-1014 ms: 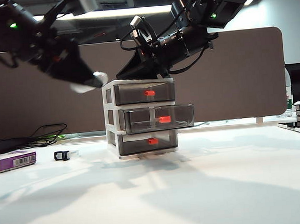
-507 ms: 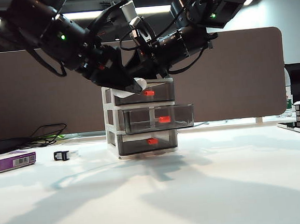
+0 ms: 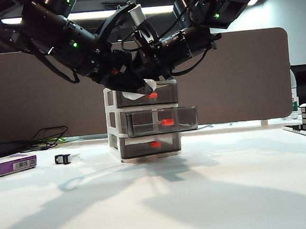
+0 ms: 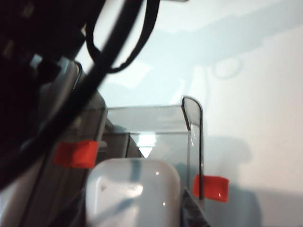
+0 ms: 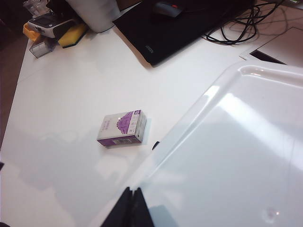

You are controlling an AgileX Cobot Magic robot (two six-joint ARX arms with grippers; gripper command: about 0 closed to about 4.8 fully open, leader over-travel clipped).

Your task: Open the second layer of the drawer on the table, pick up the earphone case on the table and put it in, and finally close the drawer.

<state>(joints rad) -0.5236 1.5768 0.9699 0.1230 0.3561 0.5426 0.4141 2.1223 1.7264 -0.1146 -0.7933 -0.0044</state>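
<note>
Earphone case is now over the cabinet, no longer out at the left side of the table where your left arm carried it a second ago. In the exterior view you see it as a white shape held by the left gripper in front of the top drawer, just above the second layer, which stands pulled out. In the left wrist view the case fills the space between the jaws, and they are closed on it; below it you look into the open drawer with its red handle.

Your right gripper rests on top of the cabinet frame; its jaws are together with nothing between them.

So the carry is almost done. I judge that what remains is to lower the case a little forward over the open compartment, release it, then push the drawer closed.
</note>
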